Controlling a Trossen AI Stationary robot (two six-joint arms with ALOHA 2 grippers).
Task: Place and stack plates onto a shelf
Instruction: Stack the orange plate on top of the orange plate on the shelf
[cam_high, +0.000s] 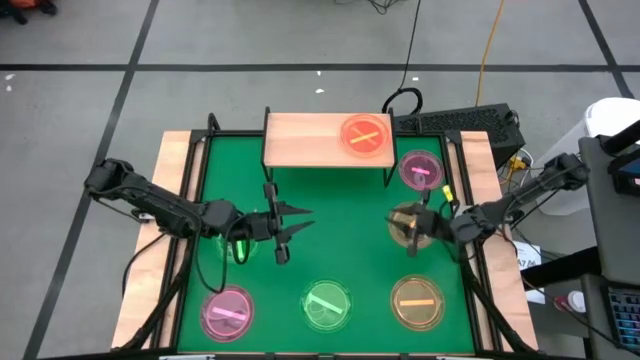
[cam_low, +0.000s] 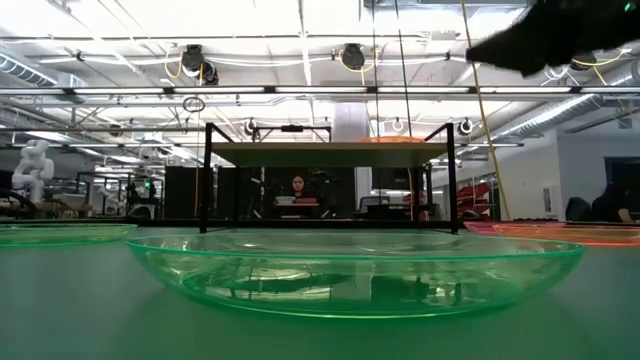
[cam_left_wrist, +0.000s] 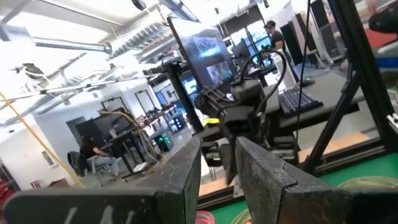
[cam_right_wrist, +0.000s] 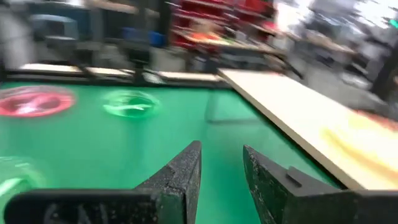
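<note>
Jaws parted, both grippers — round translucent plates (cam_high: 325, 304), rectangular wood shelf (cam_high: 305, 140).

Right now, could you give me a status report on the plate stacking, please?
Left gripper open, empty, mid-table before the shelf. Right gripper open, empty, over an amber plate. Red plate on shelf; others on table. Nothing blocking.

Seven plates (cam_high: 364, 135), one shelf (cam_high: 300, 140), two arms (cam_high: 150, 200).

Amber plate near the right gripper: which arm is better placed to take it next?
Right, probably. The right gripper hangs empty directly over the amber plate, near the shelf. The left gripper sits across the table, near a green plate.
</note>
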